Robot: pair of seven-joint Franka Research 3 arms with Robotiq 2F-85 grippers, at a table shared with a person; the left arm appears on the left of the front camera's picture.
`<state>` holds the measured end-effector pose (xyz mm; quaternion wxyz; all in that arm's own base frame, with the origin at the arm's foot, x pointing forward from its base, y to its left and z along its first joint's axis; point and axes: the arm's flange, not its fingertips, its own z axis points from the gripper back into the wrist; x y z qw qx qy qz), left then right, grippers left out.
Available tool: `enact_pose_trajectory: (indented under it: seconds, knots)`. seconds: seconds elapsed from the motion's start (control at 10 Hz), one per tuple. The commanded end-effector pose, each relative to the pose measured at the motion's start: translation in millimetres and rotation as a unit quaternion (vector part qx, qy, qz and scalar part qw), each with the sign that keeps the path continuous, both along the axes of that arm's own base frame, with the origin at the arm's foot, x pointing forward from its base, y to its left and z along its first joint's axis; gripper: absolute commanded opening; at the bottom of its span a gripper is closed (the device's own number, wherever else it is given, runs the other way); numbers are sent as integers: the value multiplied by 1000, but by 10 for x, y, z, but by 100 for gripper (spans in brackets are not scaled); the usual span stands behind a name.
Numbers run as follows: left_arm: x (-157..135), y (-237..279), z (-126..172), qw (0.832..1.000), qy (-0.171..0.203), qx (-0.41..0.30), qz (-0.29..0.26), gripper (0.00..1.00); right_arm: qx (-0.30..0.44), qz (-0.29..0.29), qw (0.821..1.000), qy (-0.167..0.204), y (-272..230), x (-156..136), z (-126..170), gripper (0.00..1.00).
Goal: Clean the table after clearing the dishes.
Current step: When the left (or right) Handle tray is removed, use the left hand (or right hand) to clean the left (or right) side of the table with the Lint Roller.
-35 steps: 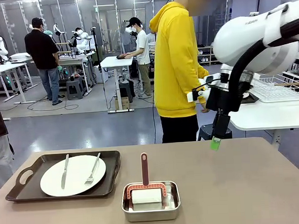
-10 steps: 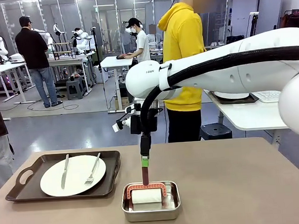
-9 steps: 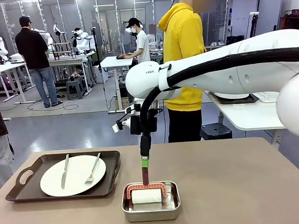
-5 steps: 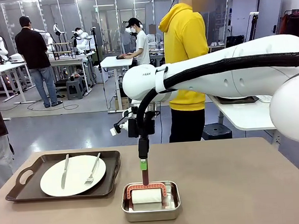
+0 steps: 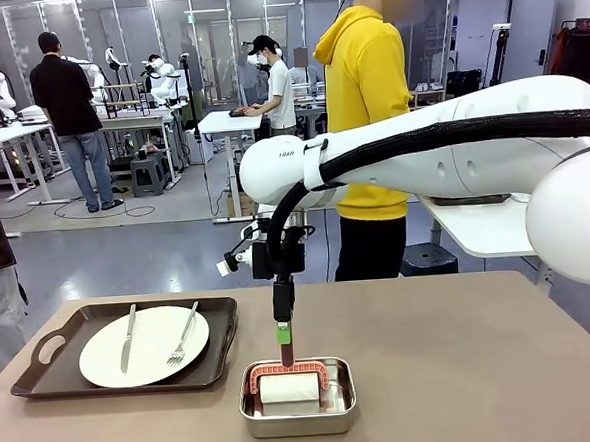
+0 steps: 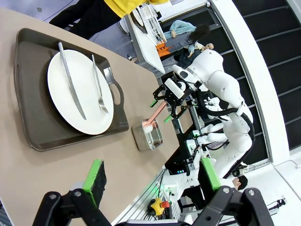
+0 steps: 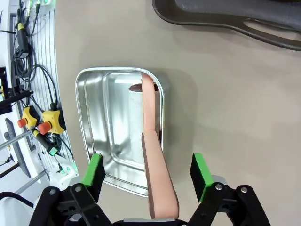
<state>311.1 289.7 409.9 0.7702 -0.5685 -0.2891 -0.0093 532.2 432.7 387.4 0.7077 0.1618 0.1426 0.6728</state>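
Pickup of the cleaning roller (image 5: 288, 388) is our step: right gripper (image 5: 283, 333) spread astride its pink handle (image 7: 157, 188), which rises from the steel pan (image 5: 298, 428) on the table (image 5: 464, 371). One plate (image 5: 153, 362) sits on its tray (image 5: 115, 385), left. Next, we judge, pinch squarely, then lift.

The table (image 5: 464, 371) is a plain matte brown-taupe; the tray (image 5: 44, 372) at the left is dark brown; the plate (image 5: 153, 355) on it is plain white; the knife (image 5: 128, 336) and fork (image 5: 185, 333) are silver; the pan (image 5: 337, 419) at the near middle is shiny bare steel; the roll (image 5: 288, 388) in it is white, its handle (image 7: 156, 169) pinkish red; the right arm (image 5: 451, 151) is white with a black cable; the right gripper (image 5: 283, 332) is black with bright green pads (image 7: 94, 172); the left gripper (image 6: 151, 175) is black too, its pads (image 6: 96, 181) green; the person at the far side wears a yellow hoodie (image 5: 368, 96) and black trousers (image 5: 367, 247); the side table (image 5: 486, 231) at the far right is white.
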Motion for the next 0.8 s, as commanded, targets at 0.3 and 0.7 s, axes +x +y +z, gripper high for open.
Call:
enact_pose_trajectory:
  seconds: [0.3, 0.7]
  knots:
    - [-19, 7, 8, 1000, -3, 1, 2, 100, -20, -11, 1000, 5, 85, 12, 52, 47]
    - [-19, 7, 8, 1000, -3, 1, 2, 100, -19, -14, 1000, 1, 69, 22, 98, 9]
